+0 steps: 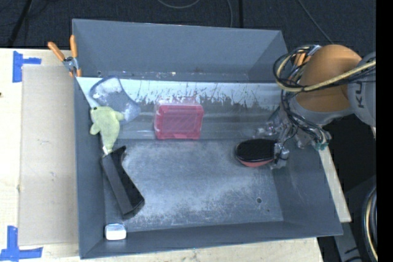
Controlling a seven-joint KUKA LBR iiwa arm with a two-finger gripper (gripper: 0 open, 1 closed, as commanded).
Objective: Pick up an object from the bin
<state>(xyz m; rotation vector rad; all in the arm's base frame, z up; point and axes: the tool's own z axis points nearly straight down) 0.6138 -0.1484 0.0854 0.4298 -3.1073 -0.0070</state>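
Observation:
A flat black oval thing with a red rim (254, 153) lies on the bin floor at the right. My gripper (279, 148) is down at that oval's right end, against its edge or just over it; I cannot tell whether they touch. A pink-red rectangular box (178, 121) lies at the foot of the back wall, well to the left of the gripper.
Along the left wall lie a clear plastic piece (110, 92), a yellow-green soft toy (105, 123), a long black block (121, 181) and a small white block (115, 231) in the front left corner. The arm's orange cover and cables hang over the right rim.

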